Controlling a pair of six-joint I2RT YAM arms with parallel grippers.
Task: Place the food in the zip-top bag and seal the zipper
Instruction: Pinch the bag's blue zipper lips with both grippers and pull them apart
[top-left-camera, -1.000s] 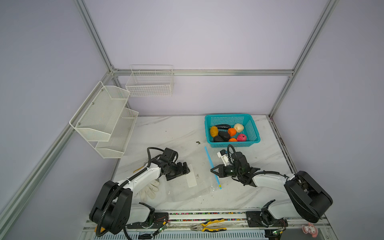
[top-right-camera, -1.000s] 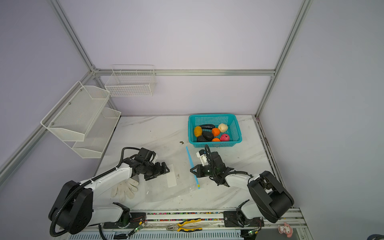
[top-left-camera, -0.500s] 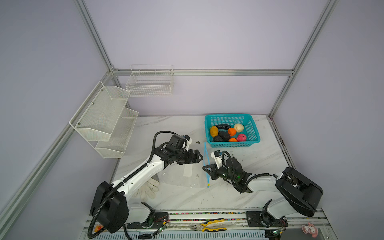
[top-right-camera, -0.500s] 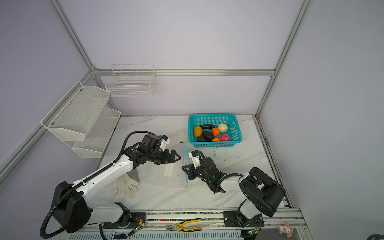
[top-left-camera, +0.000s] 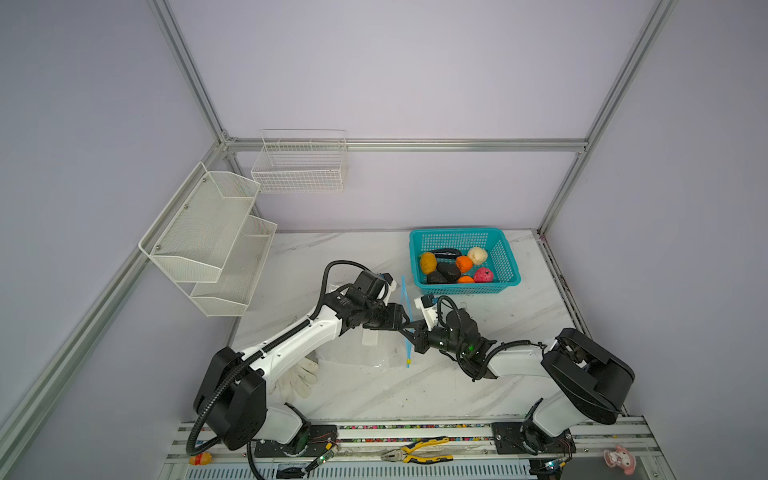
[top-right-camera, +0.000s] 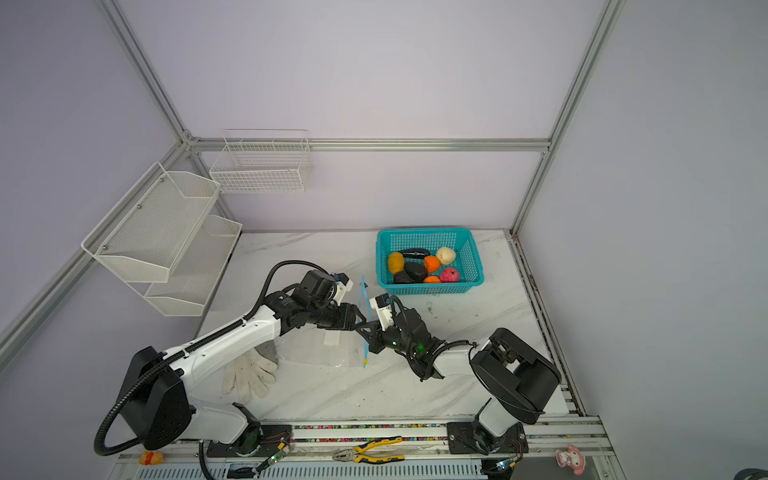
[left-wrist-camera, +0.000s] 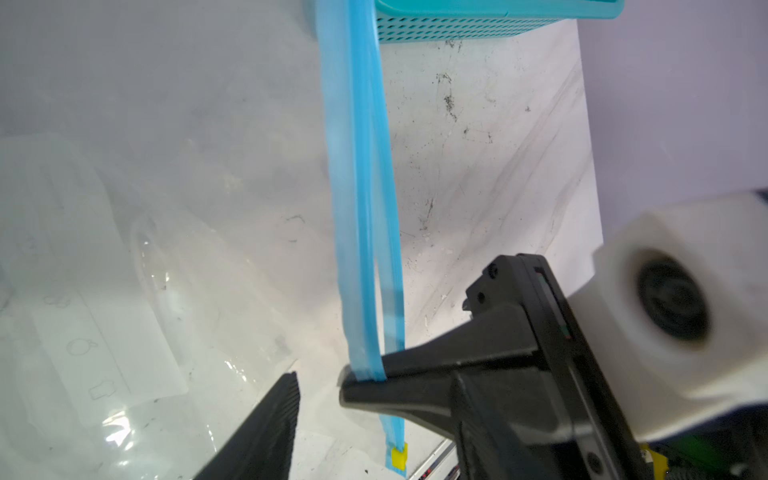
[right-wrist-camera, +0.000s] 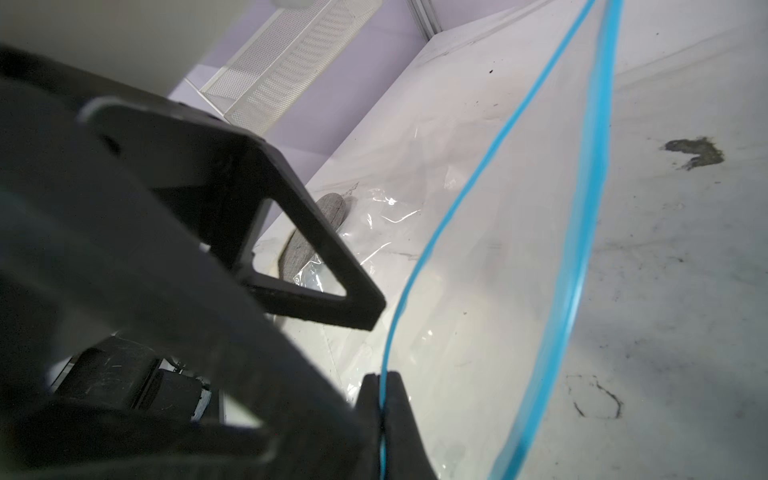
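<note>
Right claw (right-wrist-camera: 380, 399) was clamped on the zipper (left-wrist-camera: 365, 208); left claw (top-left-camera: 403, 323) gaped empty beside it. A mistimed pinch could miss, letting the bag (top-left-camera: 357, 357) sag.

No legible text, label (left-wrist-camera: 104, 311) on zip-top bag (left-wrist-camera: 216, 270) unreadable

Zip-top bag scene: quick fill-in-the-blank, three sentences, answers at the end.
1. All the food lies in the teal ____.
2. The right gripper is shut on the zip-top bag's light-blue ____.
3. The small slider tab at the end of that strip is coloured ____.
Missing words: basket; zipper; yellow.
</note>
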